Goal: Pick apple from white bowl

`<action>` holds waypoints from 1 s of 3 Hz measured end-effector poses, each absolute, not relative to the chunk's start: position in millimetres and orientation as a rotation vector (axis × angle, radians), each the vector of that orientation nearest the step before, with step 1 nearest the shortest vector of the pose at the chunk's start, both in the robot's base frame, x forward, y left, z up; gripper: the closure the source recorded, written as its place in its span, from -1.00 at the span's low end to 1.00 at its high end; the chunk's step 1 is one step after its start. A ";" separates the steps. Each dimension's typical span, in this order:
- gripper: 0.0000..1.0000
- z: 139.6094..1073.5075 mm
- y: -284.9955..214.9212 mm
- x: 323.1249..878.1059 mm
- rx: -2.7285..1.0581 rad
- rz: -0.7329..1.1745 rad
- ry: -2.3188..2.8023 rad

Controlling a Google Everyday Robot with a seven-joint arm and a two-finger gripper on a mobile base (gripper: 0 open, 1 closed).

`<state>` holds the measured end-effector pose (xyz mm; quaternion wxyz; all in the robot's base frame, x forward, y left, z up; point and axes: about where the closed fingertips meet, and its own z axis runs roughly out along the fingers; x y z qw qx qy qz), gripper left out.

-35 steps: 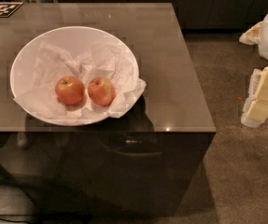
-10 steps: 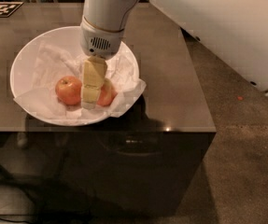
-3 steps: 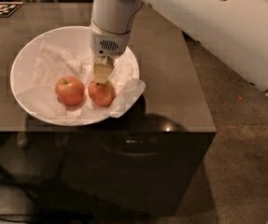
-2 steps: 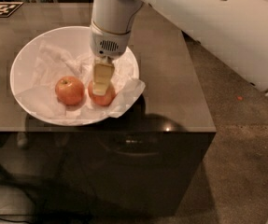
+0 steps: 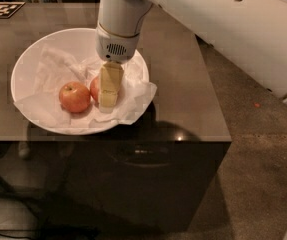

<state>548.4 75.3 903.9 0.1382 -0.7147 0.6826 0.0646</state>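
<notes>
In the white bowl [image 5: 73,38], on crumpled paper lining [image 5: 53,71]: apple [image 5: 93,89], largely hidden beneath the lowered gripper [image 5: 108,99]; whether the claw grasps it cannot be told. Probably firm, smooth, light, prone to rolling; best taken across its widest girth. Second apple [image 5: 74,97] just beside.

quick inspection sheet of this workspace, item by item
surface: glossy brown table
job's things: white bowl lined with crumpled paper; apple inside, mostly hidden behind the pincer
clutter: second apple in the bowl, left of the first; black-and-white marker tag at the far left corner
grippers: pincer low in the bowl, covering the apple's right side
cables: thin dark one on the floor at the bottom left
surroundings: carpeted floor to the right, with a small orange speck
</notes>
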 end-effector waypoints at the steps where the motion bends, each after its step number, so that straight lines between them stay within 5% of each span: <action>1: -1.00 903.9 75.3 548.4 -2.067 0.187 1.974; 3: -0.18 903.9 75.3 548.4 -2.067 0.187 1.974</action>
